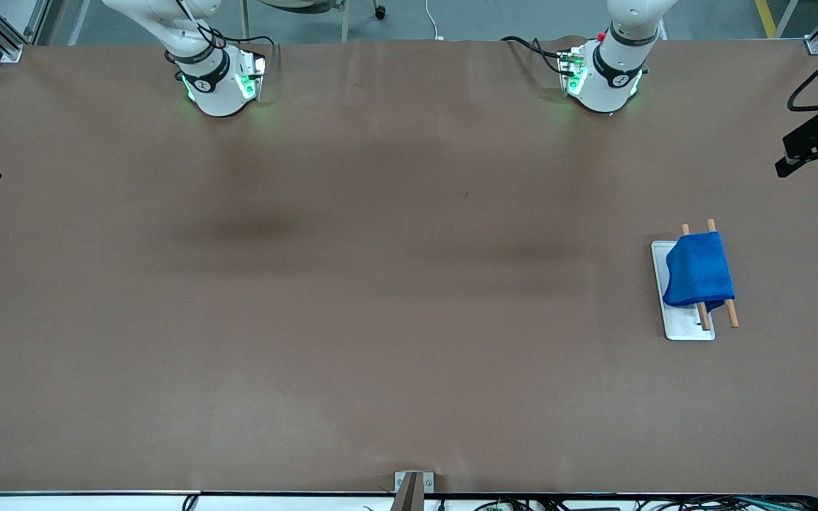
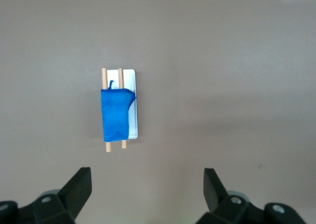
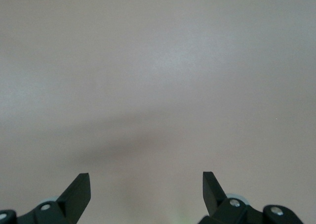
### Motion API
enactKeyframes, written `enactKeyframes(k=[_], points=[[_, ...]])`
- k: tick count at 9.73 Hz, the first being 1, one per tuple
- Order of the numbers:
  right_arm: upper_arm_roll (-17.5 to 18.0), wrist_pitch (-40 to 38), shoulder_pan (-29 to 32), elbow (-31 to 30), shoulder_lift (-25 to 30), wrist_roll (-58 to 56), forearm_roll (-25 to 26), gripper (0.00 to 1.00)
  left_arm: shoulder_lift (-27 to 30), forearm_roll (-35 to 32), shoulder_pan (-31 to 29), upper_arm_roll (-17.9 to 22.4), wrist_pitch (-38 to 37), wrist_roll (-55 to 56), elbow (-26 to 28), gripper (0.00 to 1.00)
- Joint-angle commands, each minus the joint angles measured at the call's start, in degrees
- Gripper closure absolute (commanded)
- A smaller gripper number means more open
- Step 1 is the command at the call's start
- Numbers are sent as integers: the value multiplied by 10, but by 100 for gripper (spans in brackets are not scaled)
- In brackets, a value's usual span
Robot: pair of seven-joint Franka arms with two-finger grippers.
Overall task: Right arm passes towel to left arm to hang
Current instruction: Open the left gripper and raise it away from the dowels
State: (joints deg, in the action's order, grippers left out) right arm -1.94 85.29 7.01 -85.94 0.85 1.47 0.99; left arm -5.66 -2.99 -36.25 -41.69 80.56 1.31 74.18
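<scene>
Toward the left arm's end of the worktop (image 1: 380, 284), the towel (image 1: 698, 270) draped two dowels (image 1: 731, 312) unevenly — liable to slide off; left gripper (image 2: 147, 184) and right gripper (image 3: 146, 184) hovered above the worktop, jaws apart.

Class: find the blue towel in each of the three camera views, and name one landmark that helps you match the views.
Front view: towel draped over two wooden rods, toward the left arm's end of the table.
Left wrist view: towel on the same rods.
Right wrist view: not in it.
Shared landmark: white rack base.

Towel (image 1: 698, 270) hides the wooden rods' (image 1: 731, 312) middles.
</scene>
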Motion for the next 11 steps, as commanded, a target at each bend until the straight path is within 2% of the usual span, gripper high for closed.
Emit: enactKeyframes(k=[1, 2, 3, 5, 6, 7, 9, 11], points=[[1, -6, 0, 5, 0, -2, 5, 0, 37, 5, 144, 133, -1, 3, 58, 0], [0, -6, -1, 5, 0, -2, 5, 0, 39, 6, 212, 203, -2, 2, 62, 0], [0, -6, -1, 5, 1, -2, 6, 0, 42, 17, 248, 239, -2, 2, 68, 0], [1, -6, 0, 5, 0, -3, 5, 0, 79, 32, 330, 319, 13, 4, 122, 0], [1, -6, 0, 5, 1, -3, 5, 0, 97, 33, 359, 344, 27, 4, 147, 0], [1, -7, -1, 5, 1, -3, 6, 0, 116, 33, 378, 362, 37, 5, 174, 0], [1, -8, 0, 5, 1, -3, 6, 0, 139, 40, 379, 362, 45, 7, 209, 0], [1, -9, 0, 5, 1, -3, 6, 0, 143, 40, 373, 362, 45, 7, 211, 0]])
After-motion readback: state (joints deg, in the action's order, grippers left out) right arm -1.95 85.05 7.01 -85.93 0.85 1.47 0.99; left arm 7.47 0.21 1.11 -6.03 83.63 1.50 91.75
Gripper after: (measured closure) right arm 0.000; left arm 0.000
